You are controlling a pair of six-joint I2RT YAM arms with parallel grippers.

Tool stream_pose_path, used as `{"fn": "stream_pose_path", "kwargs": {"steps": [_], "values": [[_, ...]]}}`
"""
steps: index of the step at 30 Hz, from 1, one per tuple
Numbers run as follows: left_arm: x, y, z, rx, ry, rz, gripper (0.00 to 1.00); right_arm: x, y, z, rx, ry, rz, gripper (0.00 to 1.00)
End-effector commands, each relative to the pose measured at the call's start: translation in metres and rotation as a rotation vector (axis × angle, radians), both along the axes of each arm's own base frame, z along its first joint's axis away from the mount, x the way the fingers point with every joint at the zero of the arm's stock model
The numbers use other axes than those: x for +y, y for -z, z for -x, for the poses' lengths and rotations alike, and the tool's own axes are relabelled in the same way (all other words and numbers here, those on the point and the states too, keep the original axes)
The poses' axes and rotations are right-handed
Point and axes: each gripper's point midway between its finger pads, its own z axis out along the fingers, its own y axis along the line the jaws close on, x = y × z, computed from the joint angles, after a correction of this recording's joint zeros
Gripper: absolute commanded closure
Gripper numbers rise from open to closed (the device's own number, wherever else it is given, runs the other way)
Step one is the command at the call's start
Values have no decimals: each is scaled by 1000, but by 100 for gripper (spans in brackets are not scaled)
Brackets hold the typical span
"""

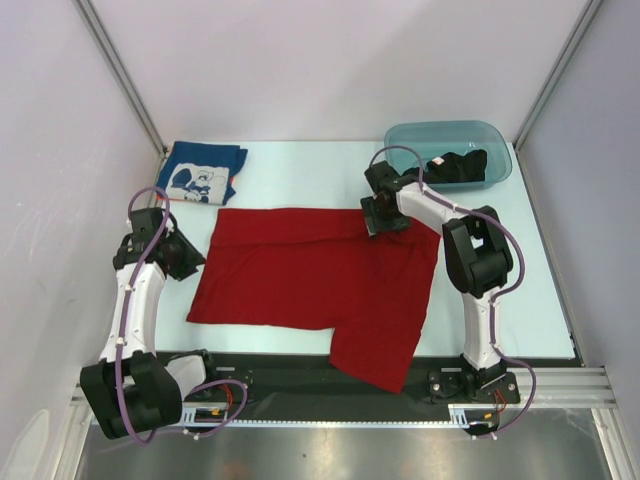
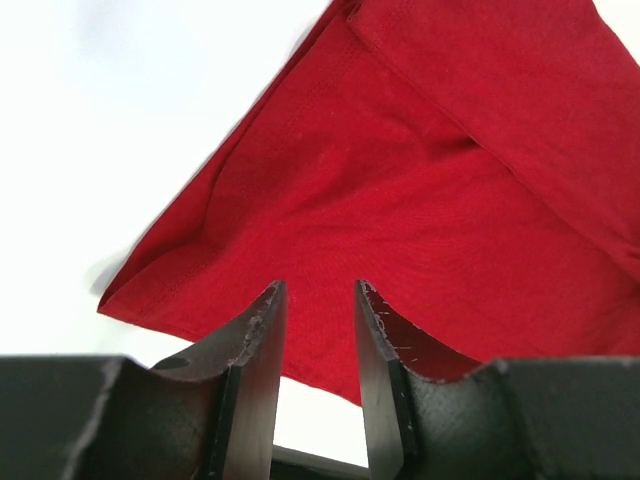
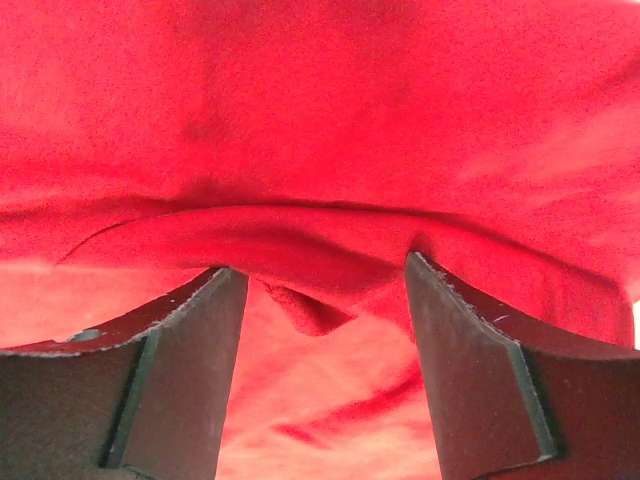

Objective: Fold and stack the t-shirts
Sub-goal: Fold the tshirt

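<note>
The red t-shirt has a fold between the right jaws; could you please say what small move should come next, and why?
Probably close the right gripper on the fold of the red t-shirt. Its jaws stand wide apart and the fold lies loose between them, not pinched, so it seems to still have the fold to grip there.

We see a plain bright red t-shirt [image 1: 310,275], with no print on it. The blue t-shirt [image 1: 203,172] carries a white graphic. The black t-shirt [image 1: 455,165] shows no pattern that we can make out. The tub [image 1: 440,130] is translucent teal and the table [image 1: 300,170] pale, almost white. The left arm [image 1: 135,300] and right arm [image 1: 478,325] are white and black with purple cables. The left gripper [image 2: 320,295] and right gripper [image 3: 325,275] have black fingers.
</note>
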Motion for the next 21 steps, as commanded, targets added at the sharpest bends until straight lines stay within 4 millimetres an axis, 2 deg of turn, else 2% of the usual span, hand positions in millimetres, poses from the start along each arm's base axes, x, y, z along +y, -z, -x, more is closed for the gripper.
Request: {"fn": "stream_pose_path", "kwargs": {"steps": [1,2,6,9,12,13,15,16,19,21], "values": [[-2,-17,-9,-54,22,-5,62,-3,-21,-12,-49,-15,25,32],[-2,-18,-9,-55,23,-7,62,-2,-33,-11,-71,-17,15,32],[-5,-14,-7,-53,15,9,62,1,-51,2,-85,-20,11,34],[-6,-12,-6,-54,11,21,62,4,-56,14,-98,-37,26,34],[-7,-12,-5,-52,9,27,62,7,-52,21,-93,-54,41,40],[-7,-11,-5,-52,8,25,62,8,-50,23,-86,-57,46,47],[-6,-13,-5,-53,7,23,62,10,-47,26,-74,-61,44,53],[-6,-12,-5,-51,5,23,63,11,-46,28,-71,-64,41,60],[-6,-13,-3,-51,5,20,62,15,-45,35,-72,-72,36,65],[-6,-11,-1,-46,6,18,62,14,-37,41,-50,-76,31,66]]}}
